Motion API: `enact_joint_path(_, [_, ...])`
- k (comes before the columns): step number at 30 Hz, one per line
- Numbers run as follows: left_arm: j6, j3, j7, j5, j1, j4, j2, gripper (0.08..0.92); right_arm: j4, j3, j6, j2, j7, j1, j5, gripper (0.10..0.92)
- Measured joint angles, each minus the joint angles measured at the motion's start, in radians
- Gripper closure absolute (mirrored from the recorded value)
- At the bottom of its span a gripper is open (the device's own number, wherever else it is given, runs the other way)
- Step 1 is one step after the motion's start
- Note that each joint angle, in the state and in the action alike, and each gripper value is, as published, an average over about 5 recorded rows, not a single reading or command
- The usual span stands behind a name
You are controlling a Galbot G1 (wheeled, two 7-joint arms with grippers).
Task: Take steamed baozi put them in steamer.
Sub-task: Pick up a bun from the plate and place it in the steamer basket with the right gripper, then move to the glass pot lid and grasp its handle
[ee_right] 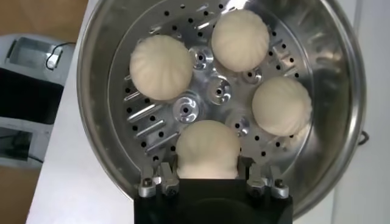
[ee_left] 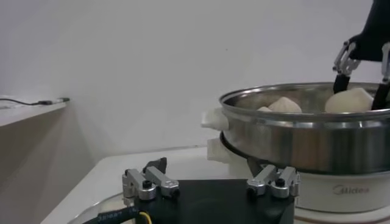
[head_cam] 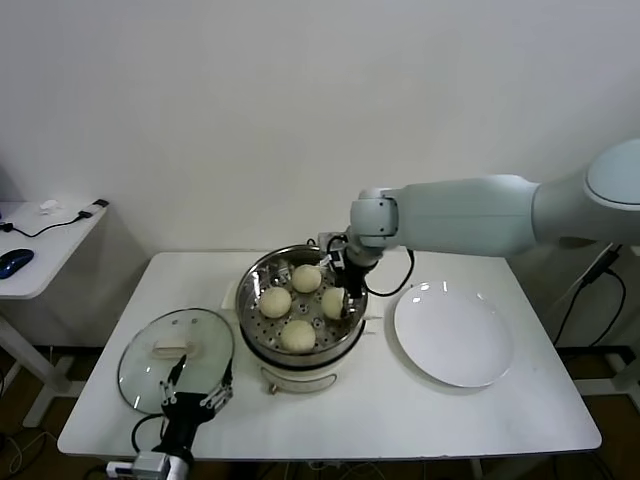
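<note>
Inside the steamer (head_cam: 244,312) lie several cream-white baozi on the perforated tray. Three of them (ee_right: 161,66) (ee_right: 240,39) (ee_right: 281,105) lie free. The last baozi (ee_right: 207,146) sits on the tray at the steamer's right side, with my right gripper (ee_right: 208,165) opening around it, one finger at each flank. In the head view this gripper (head_cam: 338,303) reaches down into the pot over that bun (head_cam: 331,303). My left gripper (head_cam: 200,386) hangs open near the table's front left, holding nothing. In the left wrist view its jaws (ee_left: 206,176) stand apart before the steamer (ee_left: 304,143).
A round glass lid (head_cam: 150,365) with a white handle lies on the table left of the steamer, just beyond the left gripper. A flat white plate (head_cam: 453,335) lies bare to the right. A side table (head_cam: 40,250) with a mouse and cable stands far left.
</note>
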Motion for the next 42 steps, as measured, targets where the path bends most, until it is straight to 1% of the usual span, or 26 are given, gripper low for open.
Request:
enact_joint_path(5, [0.0,-0.001,0.0,-0.001,0.0,-0.001,0.003,0.177,-0.016,0.0,0.013,0.005,-0.003,-0.014,-0.008,0.249])
enact_joint_path(7, [0.0,-0.001,0.0,-0.001,0.0,-0.002,0.003,0.177,-0.025,0.003,0.023,0.005,-0.009,-0.017,-0.01,0.22])
enact_joint_path(10, [0.0,-0.003,0.001,-0.002,0.001,-0.005,0.004,0.177,-0.037,0.013,0.045,0.001,-0.025,-0.017,-0.009,0.205])
enact_joint_path(15, [0.003,-0.003,0.001,-0.005,0.005,-0.014,0.006,0.177,-0.048,0.041,0.093,-0.016,-0.069,-0.003,0.011,0.203])
enact_joint_path(18, [0.003,-0.003,-0.001,-0.008,0.01,-0.019,0.008,0.177,-0.051,0.076,0.117,-0.042,-0.091,0.003,0.035,0.202])
enact_joint_path(21, [0.001,-0.003,-0.008,-0.011,0.015,-0.024,0.011,0.177,-0.056,0.14,0.132,-0.083,-0.081,-0.009,0.057,0.203])
enact_joint_path(25, [-0.006,-0.004,-0.018,-0.021,0.014,-0.032,0.016,0.177,-0.067,0.277,0.14,-0.151,0.007,-0.065,0.061,0.203])
enact_joint_path(32, [-0.009,-0.023,-0.022,-0.037,-0.003,-0.034,0.03,0.177,-0.059,0.585,0.145,-0.292,0.274,-0.239,-0.002,0.203])
enact_joint_path(38, [-0.009,-0.037,-0.021,-0.048,-0.019,-0.021,0.049,0.177,0.012,0.907,0.171,-0.427,0.467,-0.495,-0.074,0.202])
enact_joint_path(42, [-0.01,-0.038,-0.028,-0.051,-0.024,-0.01,0.062,0.177,0.072,1.159,0.211,-0.482,0.547,-0.731,-0.144,0.203])
